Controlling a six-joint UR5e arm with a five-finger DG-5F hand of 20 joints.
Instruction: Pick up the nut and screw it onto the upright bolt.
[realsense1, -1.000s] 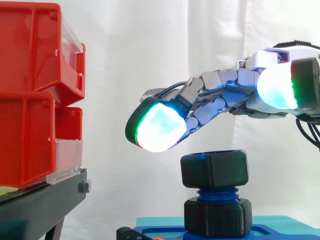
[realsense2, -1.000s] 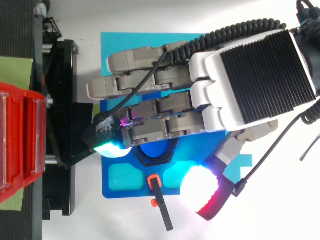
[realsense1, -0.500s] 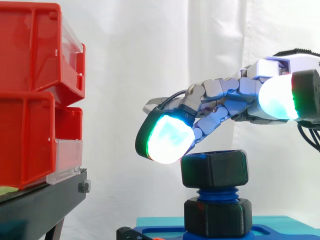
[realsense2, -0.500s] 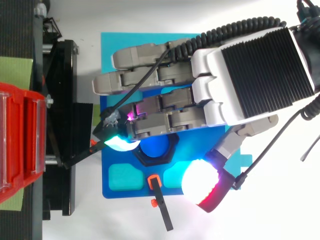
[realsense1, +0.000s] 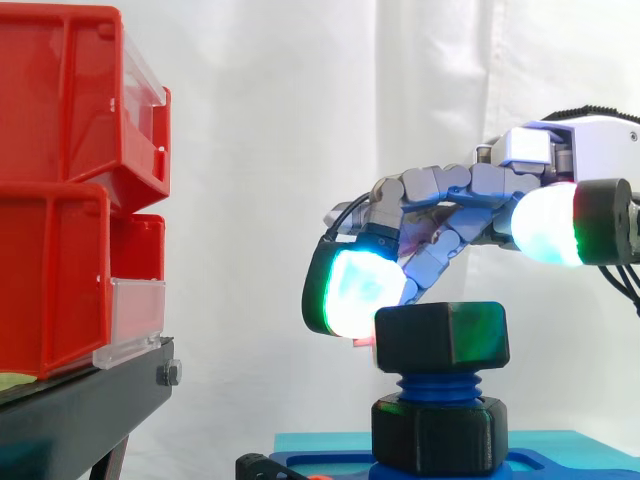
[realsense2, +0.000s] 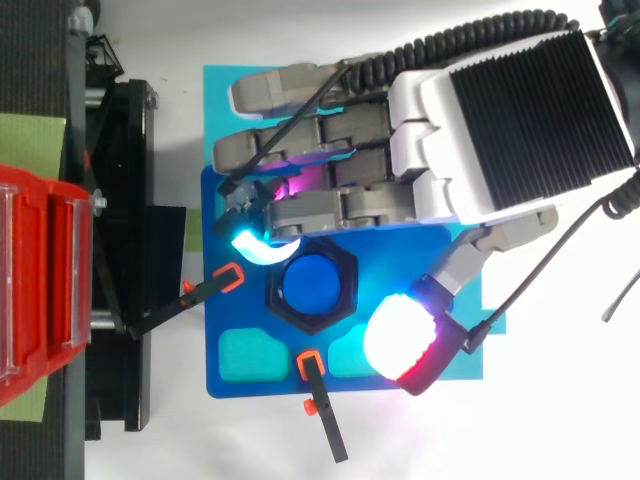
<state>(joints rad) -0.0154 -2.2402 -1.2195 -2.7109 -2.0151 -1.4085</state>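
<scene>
The black hexagonal plastic nut (realsense1: 440, 338) sits on the top of the upright blue threaded bolt (realsense2: 313, 285), above a second black hexagonal collar (realsense1: 438, 433) at the bolt's foot. The bolt stands on a blue base plate (realsense2: 235, 375) laid over a teal mat (realsense2: 225, 90). Two orange-and-black clamps (realsense2: 318, 395) lie at the plate's near and left edges.

The hand (realsense2: 510, 120) hangs over the nut from the right with its fingers curled downward, grasping nothing. One glowing fingertip pad (realsense1: 355, 290) is just beside the nut's upper left corner, and the thumb pad (realsense1: 545, 225) stays apart on the near right. Stacked red plastic bins (realsense1: 60, 190) rest on a black stand (realsense1: 80, 410) at the left.
</scene>
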